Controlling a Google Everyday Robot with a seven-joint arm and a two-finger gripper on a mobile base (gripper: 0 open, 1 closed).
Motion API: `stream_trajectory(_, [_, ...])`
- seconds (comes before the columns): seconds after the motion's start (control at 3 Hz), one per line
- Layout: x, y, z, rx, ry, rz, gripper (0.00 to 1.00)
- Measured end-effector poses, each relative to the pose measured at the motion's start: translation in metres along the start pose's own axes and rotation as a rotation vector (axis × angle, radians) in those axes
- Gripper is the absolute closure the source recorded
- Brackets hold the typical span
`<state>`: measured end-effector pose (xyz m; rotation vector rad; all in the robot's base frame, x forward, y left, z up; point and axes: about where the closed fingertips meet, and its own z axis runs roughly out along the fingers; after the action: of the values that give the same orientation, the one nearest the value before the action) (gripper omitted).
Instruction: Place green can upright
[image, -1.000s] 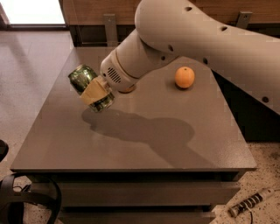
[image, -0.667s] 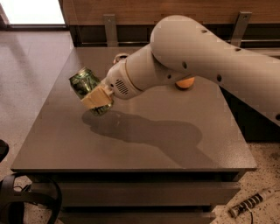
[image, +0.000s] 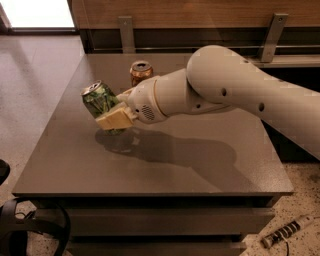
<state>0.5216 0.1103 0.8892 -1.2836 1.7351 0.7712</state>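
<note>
The green can (image: 101, 102) has dark green patterned sides and a silver top. It is held above the left part of the grey table (image: 150, 165), tilted with its top up and to the left. My gripper (image: 116, 116) is shut on the can, with a cream finger (image: 115, 121) across its lower side. The can's bottom shows below the finger. Its shadow lies on the table just below.
An orange-brown can (image: 140, 72) stands upright on the table behind my wrist. My white arm (image: 235, 95) reaches in from the right across the table. A wooden wall with metal brackets runs behind. A cable and floor items lie at the lower left and right.
The arm has swung so the can tilts more upright. The orange-brown can now shows behind the wrist, and the orange fruit is hidden by the arm.
</note>
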Motion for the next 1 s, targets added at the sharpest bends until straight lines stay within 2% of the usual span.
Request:
stream_trajectory(0.33, [0.002, 0.002, 0.004, -0.014, -0.036, -0.026, 1.00])
stream_trajectory(1.0, [0.002, 0.016, 0.009, -0.027, -0.103, -0.030, 1.00])
